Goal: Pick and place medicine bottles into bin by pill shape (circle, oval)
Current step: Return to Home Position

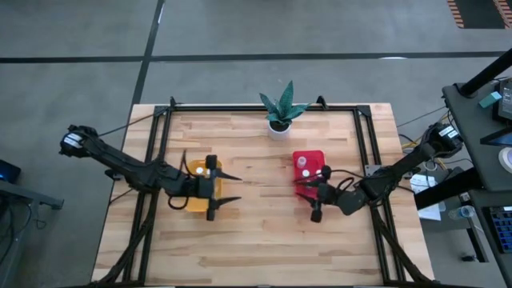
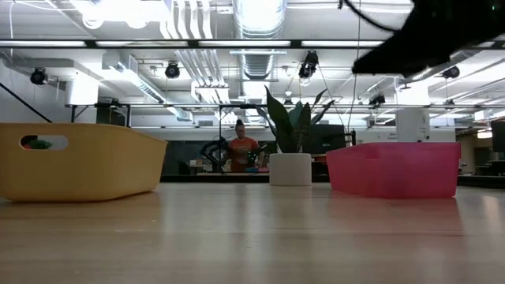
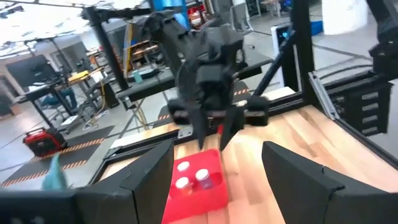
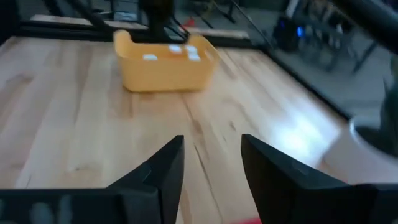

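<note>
A yellow bin (image 1: 200,192) stands left of centre on the wooden table, and a red bin (image 1: 308,164) stands right of centre. Small white-capped medicine bottles sit in the red bin (image 3: 193,177) and in the yellow bin (image 4: 177,53). My left gripper (image 1: 238,188) hovers at the yellow bin's right side, open and empty, pointing toward the red bin. My right gripper (image 1: 306,194) is over the near part of the red bin, open and empty, pointing toward the yellow bin. It also shows in the left wrist view (image 3: 211,134), above the red bin.
A white pot with a green plant (image 1: 280,120) stands at the table's far edge, in the middle. Bare wood lies between the two bins (image 4: 124,124) and along the near edge. A black frame (image 1: 364,144) borders the table. A person (image 2: 243,150) stands far behind.
</note>
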`<state>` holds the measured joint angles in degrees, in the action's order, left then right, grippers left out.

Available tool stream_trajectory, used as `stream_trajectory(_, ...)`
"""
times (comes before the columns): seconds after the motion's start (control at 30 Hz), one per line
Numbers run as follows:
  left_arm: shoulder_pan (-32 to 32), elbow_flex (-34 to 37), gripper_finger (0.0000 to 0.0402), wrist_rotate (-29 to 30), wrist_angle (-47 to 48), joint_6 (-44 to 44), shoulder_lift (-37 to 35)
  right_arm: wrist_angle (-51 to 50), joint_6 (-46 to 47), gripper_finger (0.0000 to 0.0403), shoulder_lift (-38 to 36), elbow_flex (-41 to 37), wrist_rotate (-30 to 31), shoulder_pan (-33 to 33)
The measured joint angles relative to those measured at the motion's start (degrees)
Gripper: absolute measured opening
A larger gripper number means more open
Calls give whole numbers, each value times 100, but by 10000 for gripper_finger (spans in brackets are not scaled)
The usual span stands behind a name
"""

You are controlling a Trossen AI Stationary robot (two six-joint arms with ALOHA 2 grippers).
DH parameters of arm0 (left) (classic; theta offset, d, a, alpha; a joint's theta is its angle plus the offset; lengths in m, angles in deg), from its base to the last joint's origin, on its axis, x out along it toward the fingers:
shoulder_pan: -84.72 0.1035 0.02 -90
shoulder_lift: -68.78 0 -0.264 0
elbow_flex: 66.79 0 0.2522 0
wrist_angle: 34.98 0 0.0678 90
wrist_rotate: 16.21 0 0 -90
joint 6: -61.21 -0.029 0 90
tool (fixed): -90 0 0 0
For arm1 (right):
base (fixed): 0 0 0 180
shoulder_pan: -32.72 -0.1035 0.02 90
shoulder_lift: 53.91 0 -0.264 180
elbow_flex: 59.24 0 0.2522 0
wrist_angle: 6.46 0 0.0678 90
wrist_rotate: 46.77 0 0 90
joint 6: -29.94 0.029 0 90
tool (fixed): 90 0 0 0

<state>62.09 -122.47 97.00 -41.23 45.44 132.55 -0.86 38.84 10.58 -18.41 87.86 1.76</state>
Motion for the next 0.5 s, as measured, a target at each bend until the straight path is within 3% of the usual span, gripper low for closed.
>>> stream_trajectory(0.13, 76, 629, 228, 53, -129, 27, -642, 415, -992, 136, -7, 119, -276, 207)
stream_trajectory(0.3, 455, 1510, 228, 135, -870, 35, -1318, 954, -1597, 116, -30, 101, -1483, 1036)
stream_trajectory(0.5, 942, 2254, 228, 133, -936, 50, -2203, 943, -1888, 97, -140, 84, -2651, 2163)
